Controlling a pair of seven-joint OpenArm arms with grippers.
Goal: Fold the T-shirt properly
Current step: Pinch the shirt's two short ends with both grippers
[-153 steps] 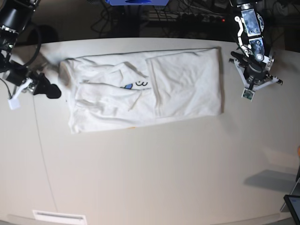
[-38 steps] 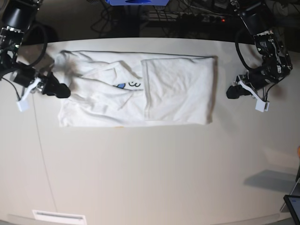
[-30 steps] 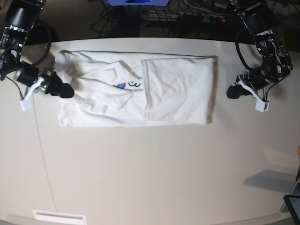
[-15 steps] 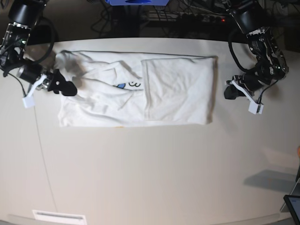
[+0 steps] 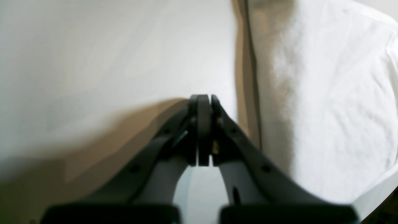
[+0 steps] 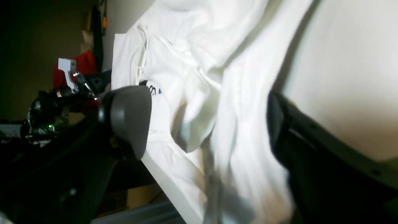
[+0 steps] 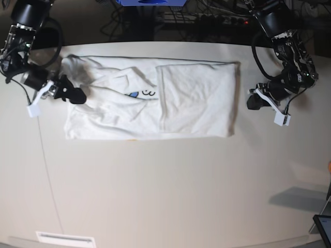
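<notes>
The white T-shirt (image 7: pixel 155 98) lies folded into a long rectangle across the far half of the table, with a bit of blue print (image 7: pixel 135 94) showing at a fold. My right gripper (image 7: pixel 79 96) sits at the shirt's left end. In the right wrist view it (image 6: pixel 202 124) is open, its fingers (image 6: pixel 127 118) standing astride rumpled white cloth (image 6: pixel 224 102). My left gripper (image 7: pixel 252 101) is just off the shirt's right edge. In the left wrist view it (image 5: pixel 203 104) is shut on nothing, over bare table beside the shirt (image 5: pixel 326 109).
Cables and a power strip (image 7: pixel 207 18) run behind the table's far edge. A white vent plate (image 7: pixel 65 238) lies at the front left edge. A dark device (image 7: pixel 323 227) sticks in at the lower right corner.
My right gripper has moved rightward onto the shirt's left end. My left gripper has edged a little closer to the shirt's right edge. The shirt has shifted a little to the left.
</notes>
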